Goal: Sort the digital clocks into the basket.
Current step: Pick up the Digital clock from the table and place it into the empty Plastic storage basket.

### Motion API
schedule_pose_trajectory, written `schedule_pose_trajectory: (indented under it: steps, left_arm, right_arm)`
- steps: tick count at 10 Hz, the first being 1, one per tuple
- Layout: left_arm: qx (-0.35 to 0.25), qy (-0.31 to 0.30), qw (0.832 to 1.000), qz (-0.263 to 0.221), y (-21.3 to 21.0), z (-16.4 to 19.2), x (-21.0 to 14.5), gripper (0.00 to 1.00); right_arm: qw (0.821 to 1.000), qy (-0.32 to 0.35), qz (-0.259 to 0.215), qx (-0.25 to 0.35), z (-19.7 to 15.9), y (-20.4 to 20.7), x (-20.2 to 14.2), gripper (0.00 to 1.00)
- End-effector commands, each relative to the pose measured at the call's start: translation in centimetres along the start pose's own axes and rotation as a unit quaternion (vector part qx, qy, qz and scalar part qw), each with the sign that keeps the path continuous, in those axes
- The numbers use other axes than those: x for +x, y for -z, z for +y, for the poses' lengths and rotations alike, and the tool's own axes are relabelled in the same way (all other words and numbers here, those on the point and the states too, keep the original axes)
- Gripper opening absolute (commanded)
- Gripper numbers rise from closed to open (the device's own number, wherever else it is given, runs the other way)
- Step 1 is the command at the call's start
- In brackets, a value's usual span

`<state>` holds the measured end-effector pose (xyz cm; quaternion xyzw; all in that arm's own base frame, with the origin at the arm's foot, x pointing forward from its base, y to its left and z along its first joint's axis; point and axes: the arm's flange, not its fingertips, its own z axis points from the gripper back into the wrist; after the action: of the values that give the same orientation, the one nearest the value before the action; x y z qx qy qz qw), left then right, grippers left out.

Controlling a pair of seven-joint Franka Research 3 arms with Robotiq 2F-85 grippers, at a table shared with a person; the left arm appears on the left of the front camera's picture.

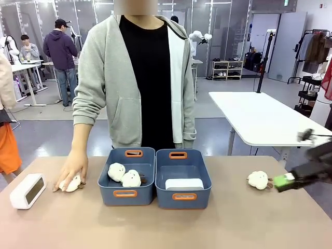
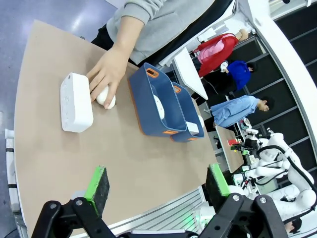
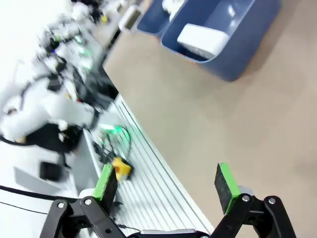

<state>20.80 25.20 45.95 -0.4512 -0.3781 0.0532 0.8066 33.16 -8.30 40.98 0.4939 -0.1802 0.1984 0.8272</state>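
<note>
Front view: one digital clock [image 1: 184, 183] lies inside the right basket [image 1: 165, 196].

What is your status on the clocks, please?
Left gripper, right gripper open, empty. One clock in right basket; other clock on table, far left. Person's hand beside it.

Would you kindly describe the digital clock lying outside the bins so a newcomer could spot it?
On the brown table, look left of the left slate-blue bin, past the person's hand on a plush toy. At the table's left end lies the digital clock: a white rounded block with a dark screen, boxy where the cream toy is small and round.
</note>
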Motion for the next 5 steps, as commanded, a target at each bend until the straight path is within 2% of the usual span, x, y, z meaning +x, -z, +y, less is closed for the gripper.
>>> schedule_pose_trajectory:
  steps: [1, 2, 4, 5]
  left_arm:
    - [-0.011, 0.010, 1.000, -0.005, -0.1, 0.0, 0.2, 1.00]
    - [-0.011, 0.010, 1.000, -0.005, -0.1, 0.0, 0.2, 1.00]
    - [-0.011, 0.010, 1.000, -0.005, -0.1, 0.0, 0.2, 1.00]
    - [-0.011, 0.010, 1.000, -0.005, -0.1, 0.0, 0.2, 1.00]
  right_arm:
    - [0.996, 0.028, -0.077, 0.038, -0.7, -2.6, -4.6, 1.00]
    - [0.991, 0.029, -0.118, 0.051, -1.1, -4.0, -7.2, 1.00]
    - [0.984, 0.071, -0.159, 0.047, -3.3, -4.6, -11.8, 1.00]
    - [0.992, 0.054, -0.110, 0.038, -2.3, -7.3, -6.0, 1.00]
